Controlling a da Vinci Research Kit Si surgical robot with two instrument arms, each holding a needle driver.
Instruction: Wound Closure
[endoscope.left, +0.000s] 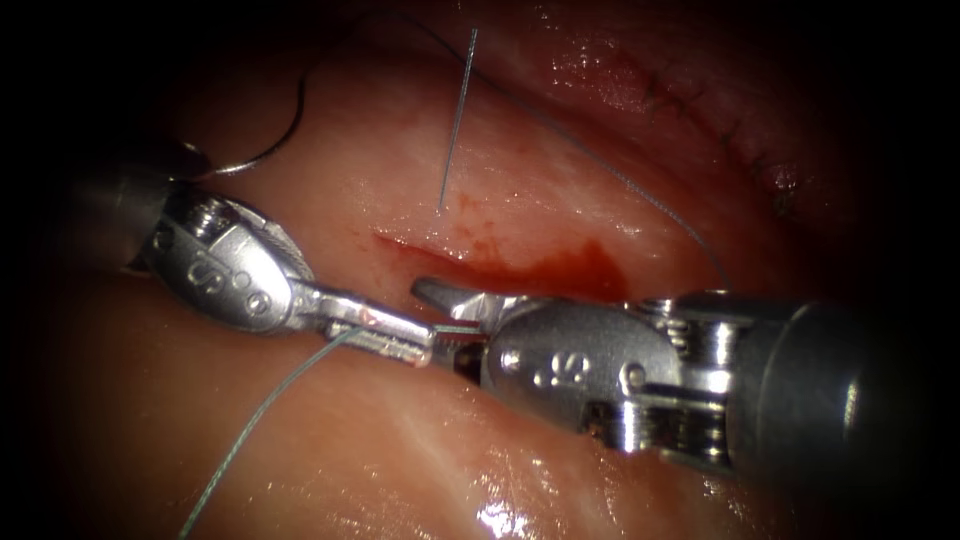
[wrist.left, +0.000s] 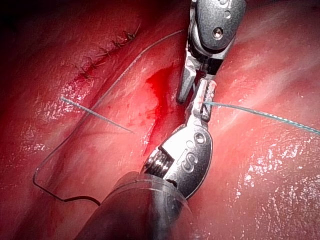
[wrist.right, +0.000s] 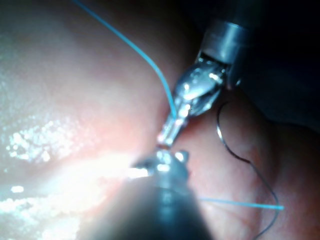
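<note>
left pincer (endoscope.left: 425, 345): shiny polished metal | right pincer (endoscope.left: 450, 300): same gloss | tissue (endoscope.left: 400, 450): wet, glistening | thread (endoscope.left: 260, 415): matt, braided

The tissue (endoscope.left: 420, 140) bears its cut (endoscope.left: 480, 262), pooled red fluid (endoscope.left: 580, 272), loose thread (endoscope.left: 250, 430) and the needle (endoscope.left: 265, 150).

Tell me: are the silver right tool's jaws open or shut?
Open: the silver right tool shows one jaw spread above the cut, apart from its other jaw beside the left tool.
</note>
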